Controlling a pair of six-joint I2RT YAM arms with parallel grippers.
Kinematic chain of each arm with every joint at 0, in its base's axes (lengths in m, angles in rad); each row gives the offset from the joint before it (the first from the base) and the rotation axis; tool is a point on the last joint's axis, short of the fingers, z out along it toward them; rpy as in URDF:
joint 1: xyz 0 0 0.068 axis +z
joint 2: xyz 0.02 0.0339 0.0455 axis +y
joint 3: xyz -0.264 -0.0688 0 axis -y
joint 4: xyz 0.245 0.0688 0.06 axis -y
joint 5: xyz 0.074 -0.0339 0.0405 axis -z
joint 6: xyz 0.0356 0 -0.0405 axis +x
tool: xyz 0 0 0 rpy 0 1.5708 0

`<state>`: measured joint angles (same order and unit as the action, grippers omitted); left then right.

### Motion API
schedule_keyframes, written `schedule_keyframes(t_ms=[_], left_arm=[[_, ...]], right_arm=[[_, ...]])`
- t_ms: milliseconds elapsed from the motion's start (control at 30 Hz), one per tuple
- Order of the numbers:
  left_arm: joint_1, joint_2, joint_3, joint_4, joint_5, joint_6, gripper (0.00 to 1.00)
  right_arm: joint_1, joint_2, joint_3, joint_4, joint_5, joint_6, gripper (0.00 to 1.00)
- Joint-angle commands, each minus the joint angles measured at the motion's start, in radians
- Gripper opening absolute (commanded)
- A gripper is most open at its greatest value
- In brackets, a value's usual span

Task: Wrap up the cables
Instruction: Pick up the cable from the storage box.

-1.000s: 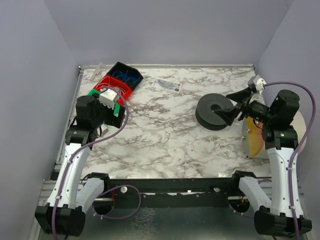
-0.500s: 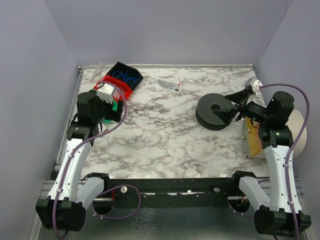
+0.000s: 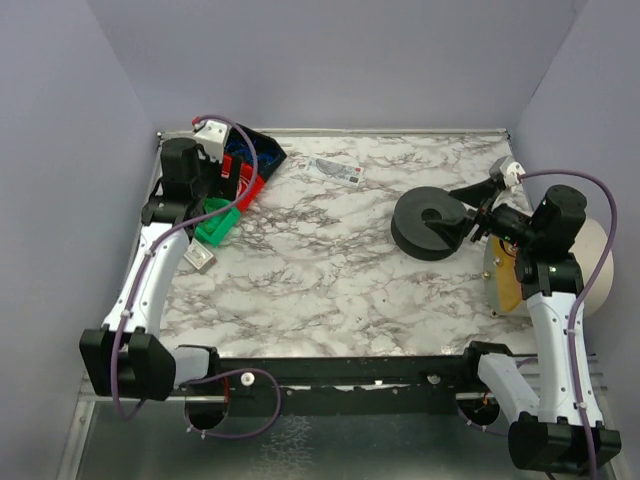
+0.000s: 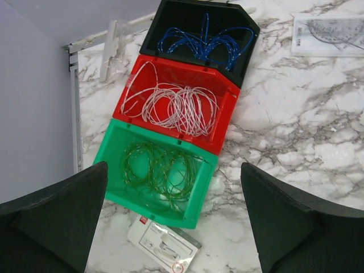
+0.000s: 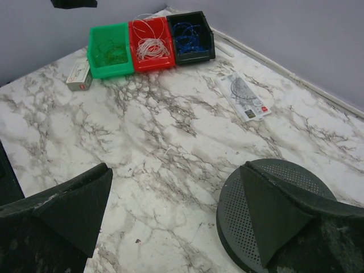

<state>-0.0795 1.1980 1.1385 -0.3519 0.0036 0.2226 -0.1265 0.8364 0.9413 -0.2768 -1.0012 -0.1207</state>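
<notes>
1. Cables [image 3: 420, 246] show as blue, white and green coils in three bins.
2. A big black spool lies flat on the right half of the marble table [image 3: 330, 285], just in front of the right gripper [image 3: 462, 212].
3. The right gripper has its fingers spread wide and grasps nothing. One finger overlaps the edge of the spool, and I cannot tell if it touches.
4. The top view shows the centre hole of the spool. The right wrist view shows instead that its upper face is full of small holes.
5. The left wrist view shows best what is inside the bins. The left gripper [image 4: 173, 165], fingers wide apart and empty, hangs above three bins in a row at the far left corner:
   - a black bin [image 4: 245, 57] with blue wire
   - a red bin [image 4: 223, 132] with white wire
   - a green bin [image 4: 153, 211] with green wire
6. A small flat packet [image 4: 165, 247] lies just beside the green bin. A printed card [image 3: 336, 170] lies between the bins and the spool, apart from both.
7. In the top view the left arm [image 3: 150, 270] hides part of the red and black bins. In the right wrist view the gripper's own finger covers part of the spool.
</notes>
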Motion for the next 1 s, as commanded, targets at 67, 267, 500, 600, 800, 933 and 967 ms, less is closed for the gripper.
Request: schedule_keyframes(t_ms=[67, 267, 500, 600, 800, 933, 967], left_arm=[[0.004, 0.201, 0.149, -0.005, -0.053, -0.009, 0.99], [0.004, 0.397, 0.257, -0.007, -0.017, -0.013, 0.93], [0.004, 0.61, 0.396, -0.036, -0.01, -0.05, 0.89], [0.004, 0.679, 0.45, -0.048, -0.005, -0.06, 0.86], [0.004, 0.791, 0.534, -0.074, -0.014, -0.079, 0.83], [0.004, 0.84, 0.561, -0.089, -0.025, -0.093, 0.81], [0.004, 0.85, 0.567, -0.097, -0.024, -0.097, 0.8]], right_arm=[[-0.005, -0.017, -0.018, 0.044, 0.029, 0.012, 1.0], [-0.006, -0.024, -0.031, 0.054, 0.029, 0.009, 1.0], [-0.006, -0.029, -0.037, 0.058, 0.019, 0.006, 1.0], [-0.005, -0.031, -0.039, 0.058, 0.018, 0.0, 1.0], [-0.004, -0.031, -0.043, 0.058, 0.018, -0.004, 1.0], [-0.006, -0.031, -0.042, 0.057, 0.022, -0.011, 1.0], [-0.006, -0.031, -0.044, 0.055, 0.022, -0.012, 1.0]])
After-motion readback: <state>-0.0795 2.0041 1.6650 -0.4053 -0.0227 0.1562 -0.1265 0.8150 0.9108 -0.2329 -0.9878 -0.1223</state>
